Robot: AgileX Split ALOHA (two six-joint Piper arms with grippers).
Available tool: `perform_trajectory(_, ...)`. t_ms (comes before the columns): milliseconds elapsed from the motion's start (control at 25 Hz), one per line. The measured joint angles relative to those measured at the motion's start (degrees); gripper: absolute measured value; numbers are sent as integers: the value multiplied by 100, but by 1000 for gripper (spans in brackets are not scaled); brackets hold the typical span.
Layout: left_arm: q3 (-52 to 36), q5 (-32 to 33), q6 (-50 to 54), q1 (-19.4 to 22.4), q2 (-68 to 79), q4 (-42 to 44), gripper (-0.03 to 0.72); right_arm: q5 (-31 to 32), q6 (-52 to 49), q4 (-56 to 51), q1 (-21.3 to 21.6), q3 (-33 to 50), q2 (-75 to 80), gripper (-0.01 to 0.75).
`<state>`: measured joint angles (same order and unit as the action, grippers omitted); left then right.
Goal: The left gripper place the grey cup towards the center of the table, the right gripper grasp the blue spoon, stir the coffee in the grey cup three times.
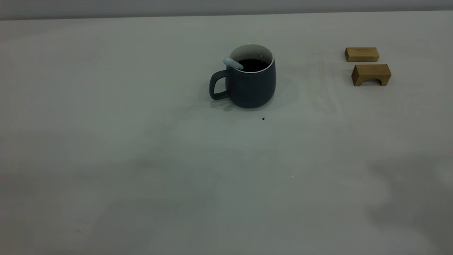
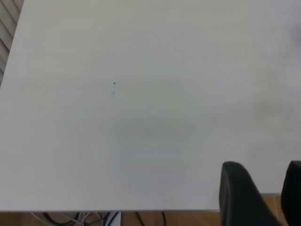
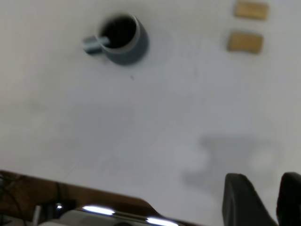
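Cup (image 1: 247,86) mid-table (image 1: 141,159), handle leftward; spoon (image 1: 233,63) standing in its coffee (image 1: 253,65); two blocks (image 1: 366,65) well right, one behind the other.

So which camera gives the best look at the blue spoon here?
The exterior view: the blue spoon leans in the grey cup, its pale handle over the rim above the cup's loop handle, its bowl hidden in the coffee. The right wrist view shows the cup from above, the spoon not clearly. The left wrist view shows only bare table.
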<state>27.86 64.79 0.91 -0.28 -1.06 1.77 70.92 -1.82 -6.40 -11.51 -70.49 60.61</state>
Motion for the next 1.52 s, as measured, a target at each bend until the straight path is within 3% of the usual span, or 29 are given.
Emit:
perform_trajectory(320,0,0,0,0,0,0,297,0,364,43,19,2105,-2731,230)
perform_trajectory(520,0,0,0,0,0,0,297,-6,674,20,471,3222,-3954,235)
perform_trajectory(720,0,0,0,0,0,0,297,-427,965,25,858,3970,-4812,237)
perform_trajectory(1520,0,0,0,0,0,0,297,-586,1004,47,904,4359,-5945,237)
